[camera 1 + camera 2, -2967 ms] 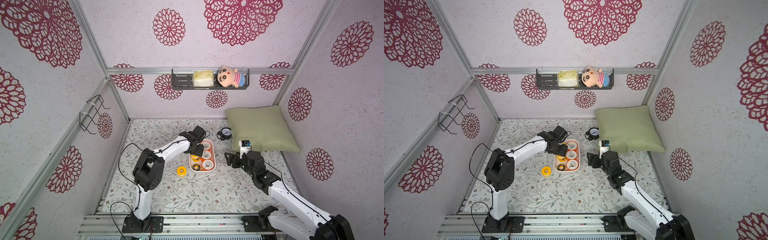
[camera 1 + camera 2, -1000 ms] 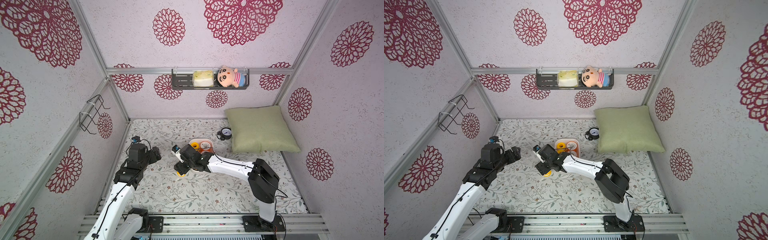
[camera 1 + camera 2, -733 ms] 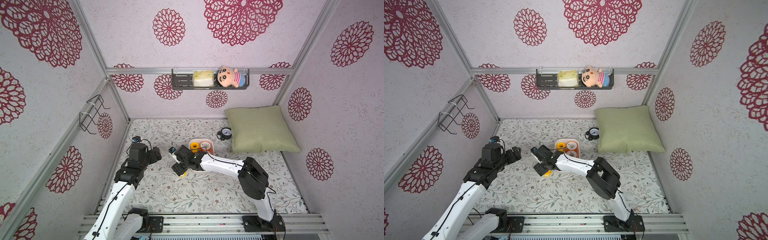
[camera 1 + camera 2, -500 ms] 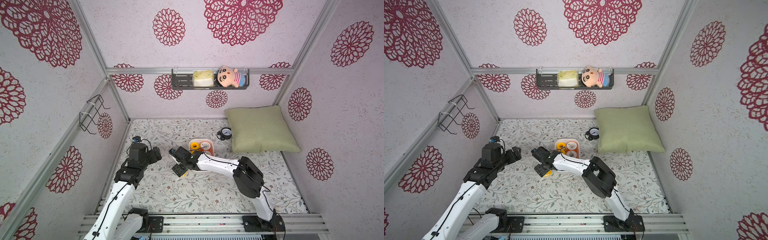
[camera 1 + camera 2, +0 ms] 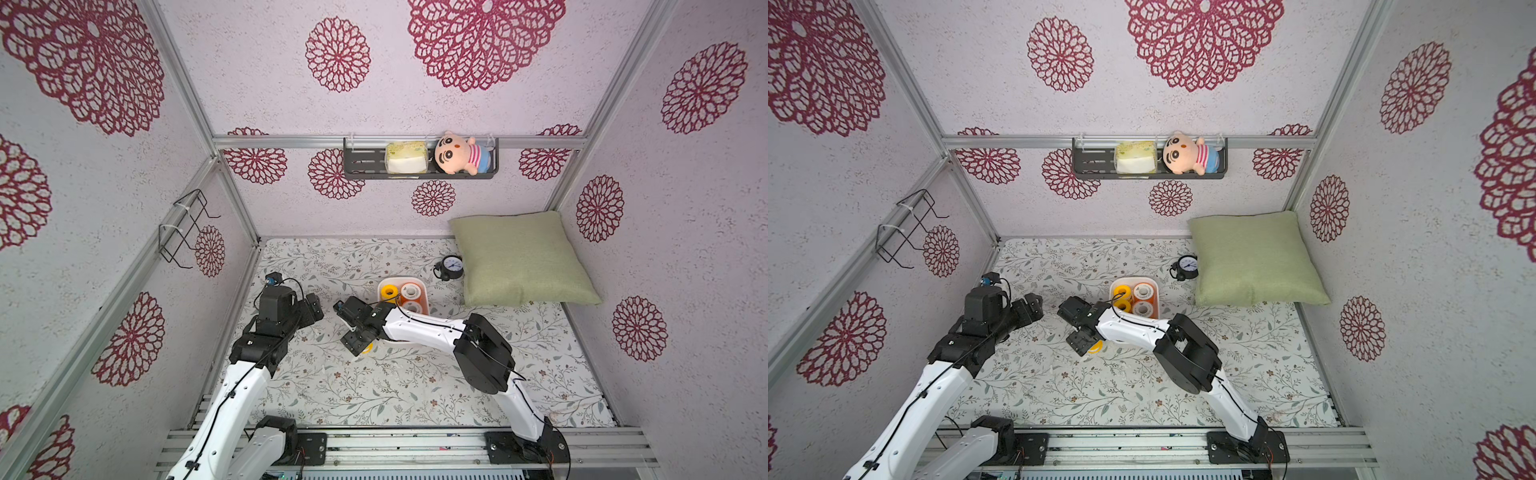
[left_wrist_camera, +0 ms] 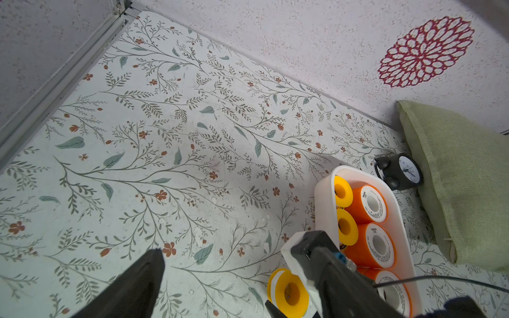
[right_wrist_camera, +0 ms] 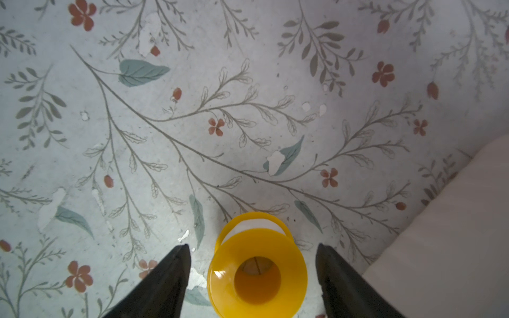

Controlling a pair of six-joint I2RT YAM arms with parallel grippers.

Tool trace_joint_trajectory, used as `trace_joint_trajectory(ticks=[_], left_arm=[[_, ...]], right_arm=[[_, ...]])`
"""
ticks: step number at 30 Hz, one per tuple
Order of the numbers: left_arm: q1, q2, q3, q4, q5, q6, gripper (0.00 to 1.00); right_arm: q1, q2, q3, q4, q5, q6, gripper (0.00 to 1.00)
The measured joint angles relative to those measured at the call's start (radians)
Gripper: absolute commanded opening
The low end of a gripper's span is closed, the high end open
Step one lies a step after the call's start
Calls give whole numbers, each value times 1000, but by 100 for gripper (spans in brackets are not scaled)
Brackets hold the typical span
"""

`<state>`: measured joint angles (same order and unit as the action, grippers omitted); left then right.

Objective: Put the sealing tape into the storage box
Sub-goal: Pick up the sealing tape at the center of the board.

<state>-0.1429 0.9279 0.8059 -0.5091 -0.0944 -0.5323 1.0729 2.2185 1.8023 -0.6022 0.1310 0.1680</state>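
Observation:
A yellow spool of sealing tape (image 7: 257, 267) lies on the floral floor just left of the white storage box (image 5: 401, 279). My right gripper (image 5: 356, 341) hangs over it, open. Its two dark fingers (image 7: 168, 275) stand on either side of the spool with a gap on each side. The box (image 5: 1133, 279) holds several spools, yellow ones (image 6: 343, 191) and white-faced orange ones (image 6: 371, 203). My left gripper (image 5: 313, 309) is raised to the left of the box, open and empty; both fingers show in the left wrist view.
A black alarm clock (image 5: 451, 266) stands behind the box, against a green pillow (image 5: 519, 257). A dark shelf (image 5: 365, 164) with a doll hangs on the back wall. A wire rack (image 5: 183, 228) sits on the left wall. The right arm spans the box's near end.
The left arm left the box and pulled back to the left. The right arm swung across to the yellow spool on the floor and edged left over it in the last second.

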Motion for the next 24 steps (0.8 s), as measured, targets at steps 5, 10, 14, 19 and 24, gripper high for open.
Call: trace_joint_trajectory(ticks=[5, 10, 14, 19, 24], left_arm=[[0, 0, 0, 0, 0, 0, 91], [0, 0, 0, 0, 0, 0, 91], [0, 1, 0, 0, 0, 0, 91], [0, 3, 0, 1, 0, 0, 91], [2, 3, 0, 1, 0, 0, 91]], right_arm=[[7, 13, 13, -16, 2, 0, 76], [11, 14, 13, -28, 6, 0, 78], [16, 16, 14, -32, 8, 0, 77], [23, 20, 17, -41, -5, -2, 75], [27, 20, 17, -43, -31, -3, 74]])
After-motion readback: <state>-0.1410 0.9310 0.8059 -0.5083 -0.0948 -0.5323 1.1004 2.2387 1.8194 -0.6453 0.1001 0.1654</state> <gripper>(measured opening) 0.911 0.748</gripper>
